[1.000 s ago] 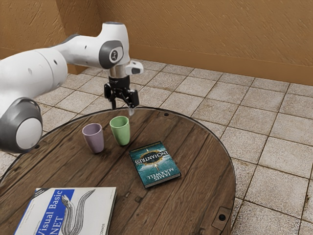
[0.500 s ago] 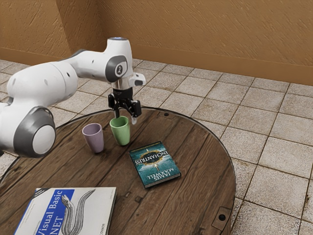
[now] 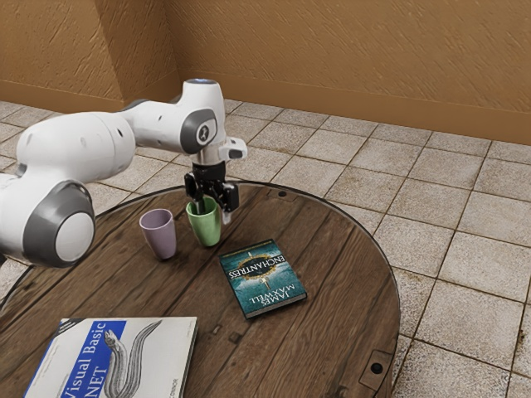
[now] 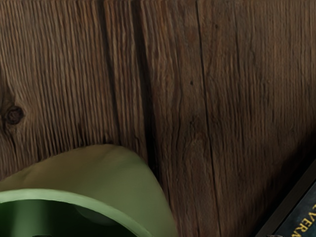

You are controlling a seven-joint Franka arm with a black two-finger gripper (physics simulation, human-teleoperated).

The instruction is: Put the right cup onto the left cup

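With gripper (image 3: 214, 215) well open, holding nothing, dropped astride the green cup (image 3: 204, 230) near the far edge of the table (image 3: 336, 257); likely readied a pinch before nesting into the purple cup (image 3: 160, 238).

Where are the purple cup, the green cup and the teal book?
Purple cup (image 3: 161, 240): exterior view, its outer wall.
Green cup (image 3: 204, 230): exterior view, its outer wall.
Teal book (image 3: 264, 278): exterior view, its front cover.
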